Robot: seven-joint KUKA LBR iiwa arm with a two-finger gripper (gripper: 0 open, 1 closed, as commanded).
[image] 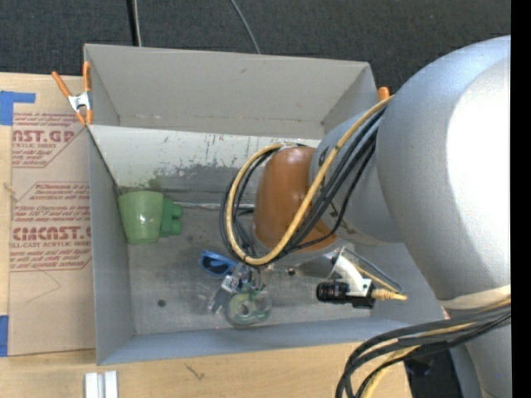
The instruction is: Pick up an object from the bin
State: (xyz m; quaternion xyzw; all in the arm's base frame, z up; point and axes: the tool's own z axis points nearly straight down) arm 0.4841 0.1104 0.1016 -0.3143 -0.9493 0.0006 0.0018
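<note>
The arm [465,172] comes in from the right, its pale bulk over the bin's [207,98] right side. Its orange cover [282,197] and looped cables [233,196] tilt down toward the front middle of the floor. The gripper [239,287] sits low there, right over a small clear round thing [249,309], with a blue piece [214,263] just to the left. I can't tell how far open it is. A green cup [145,216] lies on its side by the left wall. The grey floor looks scuffed, and there is dark carpet [332,15] beyond the bin.

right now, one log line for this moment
claw low by near wall | at clear round thing | blue piece beside it | green cup far left
</note>
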